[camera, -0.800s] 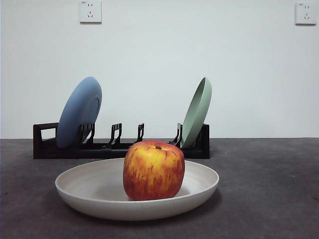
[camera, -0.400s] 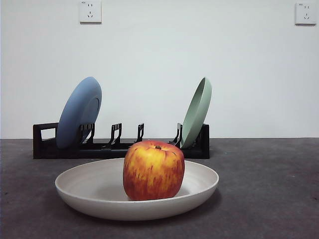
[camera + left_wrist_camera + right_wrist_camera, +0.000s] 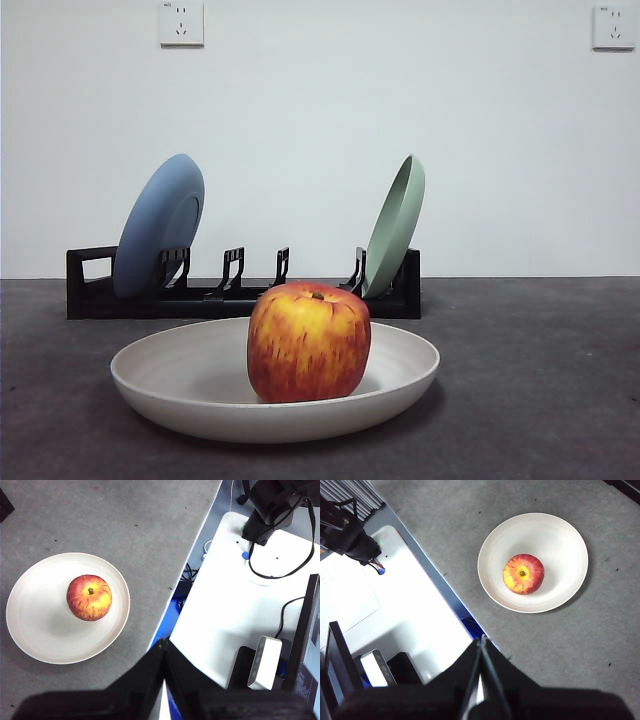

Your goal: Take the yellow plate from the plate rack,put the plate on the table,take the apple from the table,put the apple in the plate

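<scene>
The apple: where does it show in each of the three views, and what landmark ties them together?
Front view: the apple stands at centre foreground, in the yellow plate, ahead of the rack.
Left wrist view: apple in the left half, inside the plate.
Right wrist view: apple right of centre, inside the plate.
Shared landmark: the plate that holds it.

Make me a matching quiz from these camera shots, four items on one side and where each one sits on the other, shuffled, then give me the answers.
Things:
1. apple
2. yellow plate
3. blue plate
4. pale green plate

Places:
A. leaning in the plate rack at its left end in the front view
B. flat on the table, in front of the rack
C. leaning at the rack's right end in the front view
D. resting inside the cream-coloured plate

Pairs: 1-D, 2-B, 3-A, 4-C
</scene>
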You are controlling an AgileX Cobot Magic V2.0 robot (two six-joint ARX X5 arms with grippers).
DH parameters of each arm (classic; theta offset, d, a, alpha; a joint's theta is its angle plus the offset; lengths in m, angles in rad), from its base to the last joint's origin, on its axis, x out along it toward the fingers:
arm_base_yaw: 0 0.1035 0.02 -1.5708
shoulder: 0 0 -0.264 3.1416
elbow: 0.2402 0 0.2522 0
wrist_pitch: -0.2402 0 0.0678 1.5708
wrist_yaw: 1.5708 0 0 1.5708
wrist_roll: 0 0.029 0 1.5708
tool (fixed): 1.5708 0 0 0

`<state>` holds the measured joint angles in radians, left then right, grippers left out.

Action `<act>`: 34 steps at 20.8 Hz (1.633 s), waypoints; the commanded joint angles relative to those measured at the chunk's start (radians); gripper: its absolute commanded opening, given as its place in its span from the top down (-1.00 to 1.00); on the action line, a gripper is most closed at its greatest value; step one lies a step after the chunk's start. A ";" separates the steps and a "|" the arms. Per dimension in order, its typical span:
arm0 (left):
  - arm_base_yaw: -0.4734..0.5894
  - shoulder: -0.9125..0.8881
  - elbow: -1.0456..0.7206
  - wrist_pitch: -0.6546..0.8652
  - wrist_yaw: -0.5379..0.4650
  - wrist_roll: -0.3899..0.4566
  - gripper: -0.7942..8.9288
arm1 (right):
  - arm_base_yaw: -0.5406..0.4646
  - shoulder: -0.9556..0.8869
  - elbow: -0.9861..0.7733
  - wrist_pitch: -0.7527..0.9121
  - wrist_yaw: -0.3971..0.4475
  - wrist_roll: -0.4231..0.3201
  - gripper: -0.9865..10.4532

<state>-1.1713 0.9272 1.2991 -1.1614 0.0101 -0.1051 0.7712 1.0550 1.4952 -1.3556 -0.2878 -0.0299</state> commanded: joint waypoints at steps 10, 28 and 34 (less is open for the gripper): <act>0.001 -0.002 0.000 0.002 -0.003 0.008 0.85 | 0.001 0.002 -0.008 -0.023 0.181 0.003 0.83; 0.002 -0.002 0.002 0.118 -0.067 0.047 0.84 | 0.001 0.001 -0.008 -0.023 0.333 0.003 0.83; 0.123 -0.024 0.001 0.398 -0.131 0.290 0.84 | 0.001 0.002 -0.008 -0.023 0.333 0.003 0.83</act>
<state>-1.0763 0.9100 1.2991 -0.8124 -0.1177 0.0692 0.7712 1.0554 1.4952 -1.3556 0.0452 -0.0299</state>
